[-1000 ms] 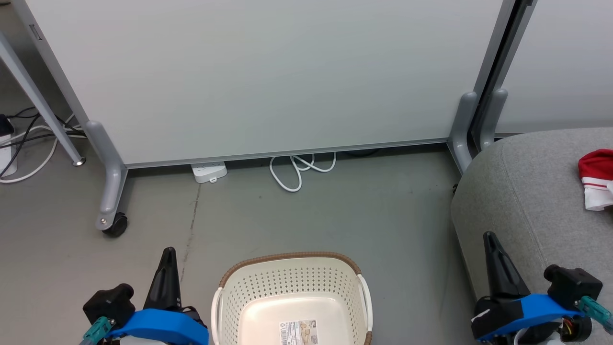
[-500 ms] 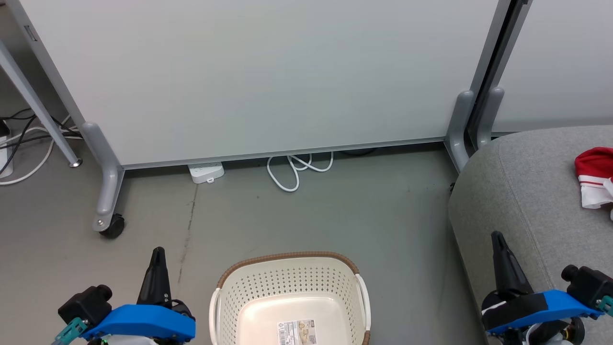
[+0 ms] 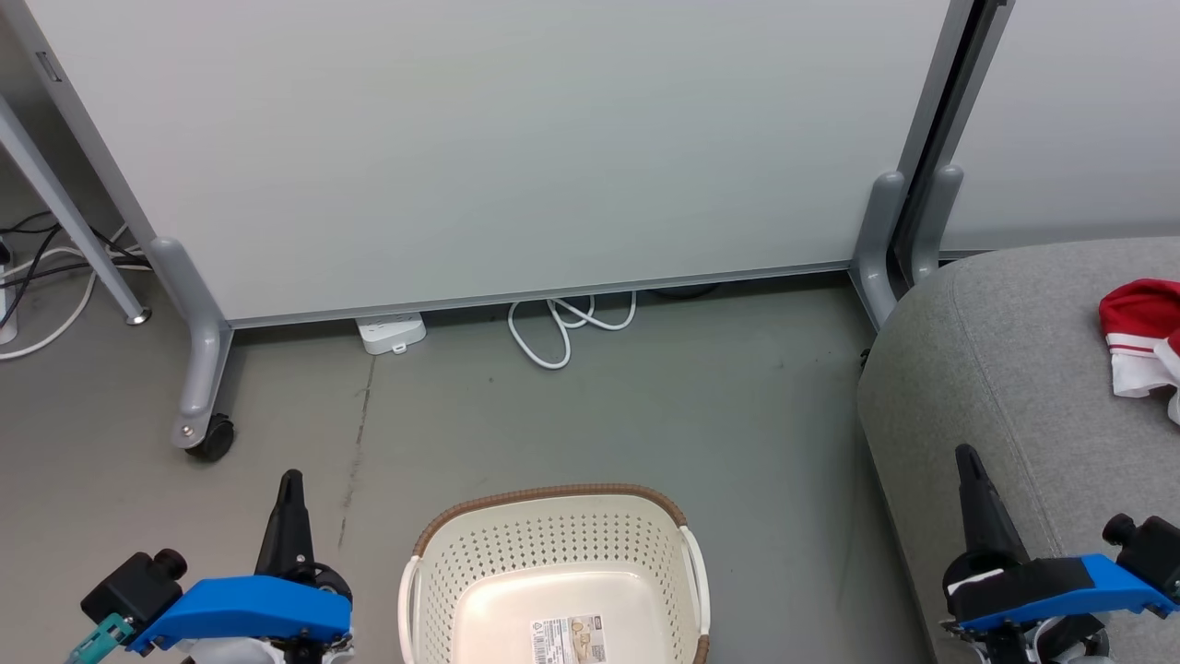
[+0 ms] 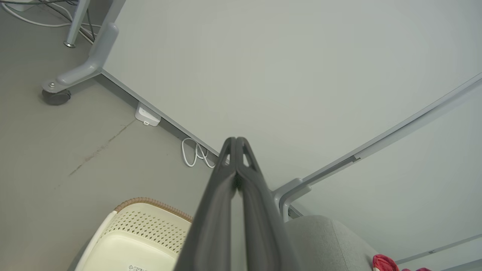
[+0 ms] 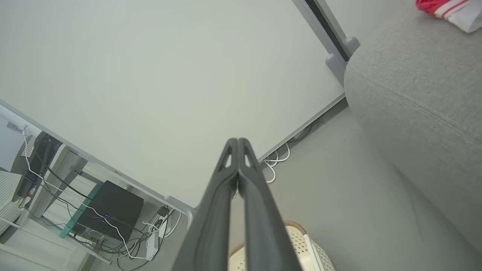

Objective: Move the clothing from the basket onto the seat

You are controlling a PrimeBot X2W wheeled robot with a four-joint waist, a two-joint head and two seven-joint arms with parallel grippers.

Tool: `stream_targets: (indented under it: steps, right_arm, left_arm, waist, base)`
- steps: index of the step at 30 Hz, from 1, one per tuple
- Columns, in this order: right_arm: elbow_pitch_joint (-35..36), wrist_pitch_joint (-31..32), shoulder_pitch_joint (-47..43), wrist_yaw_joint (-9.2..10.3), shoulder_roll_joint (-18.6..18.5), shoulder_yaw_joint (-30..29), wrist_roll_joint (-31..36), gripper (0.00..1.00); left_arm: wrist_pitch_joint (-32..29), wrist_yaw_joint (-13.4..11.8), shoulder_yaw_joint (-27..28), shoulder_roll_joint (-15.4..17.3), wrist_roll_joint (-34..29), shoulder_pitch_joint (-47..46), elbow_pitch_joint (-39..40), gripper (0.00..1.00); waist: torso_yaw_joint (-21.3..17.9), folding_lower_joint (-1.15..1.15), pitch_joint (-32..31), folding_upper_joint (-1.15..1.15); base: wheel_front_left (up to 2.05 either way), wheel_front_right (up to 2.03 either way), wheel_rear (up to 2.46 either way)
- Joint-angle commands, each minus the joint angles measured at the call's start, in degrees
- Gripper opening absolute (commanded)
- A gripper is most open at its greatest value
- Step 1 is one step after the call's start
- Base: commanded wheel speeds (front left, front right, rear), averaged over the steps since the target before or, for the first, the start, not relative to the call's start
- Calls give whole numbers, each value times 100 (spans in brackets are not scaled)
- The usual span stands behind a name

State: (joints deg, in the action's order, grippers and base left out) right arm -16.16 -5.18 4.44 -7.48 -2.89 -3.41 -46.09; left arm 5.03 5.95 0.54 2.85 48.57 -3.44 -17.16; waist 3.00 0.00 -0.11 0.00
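Between the two pincers sits the basket (image 3: 553, 544). Its visible floor is bare but for a label (image 3: 573, 638), and its near end is cut off by the head view's edge. The left pincer (image 3: 292, 484), just left of the basket, has its fingers pressed together on nothing. The right pincer (image 3: 966, 459) is likewise closed and empty, in the air clear of the seat (image 3: 996, 369). The clothing (image 3: 1138, 337) lies on the seat, ahead and to the right of the right pincer and well apart from it. Only a red-and-white bunch shows at the view's edge, so I cannot tell whether both garments are there.

Risks, as I judge them:
- A garment may be left in the basket's hidden end and be missed.
- A right pincer sweeping across the seat could snag the cloth and drag it off.
- A left pincer swinging right could knock the light basket.
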Motion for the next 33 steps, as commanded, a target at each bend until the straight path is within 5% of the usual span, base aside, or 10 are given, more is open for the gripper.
stream_targets:
  steps: [1, 33]
  right_arm:
    - [90, 37, 134, -1, -7, -23, -185, 0]
    - [162, 584, 175, -2, -4, -166, -2289, 0]
  left_arm:
    - [-42, 34, 40, 4, 161, -168, 92, 0]
    - [-576, 101, 318, 5, 2154, -242, 205, 0]
  waist:
    - [-4, 0, 0, 0]
    - [-117, 0, 11, 0]
  base:
    - [0, 0, 0]
    - [0, 0, 0]
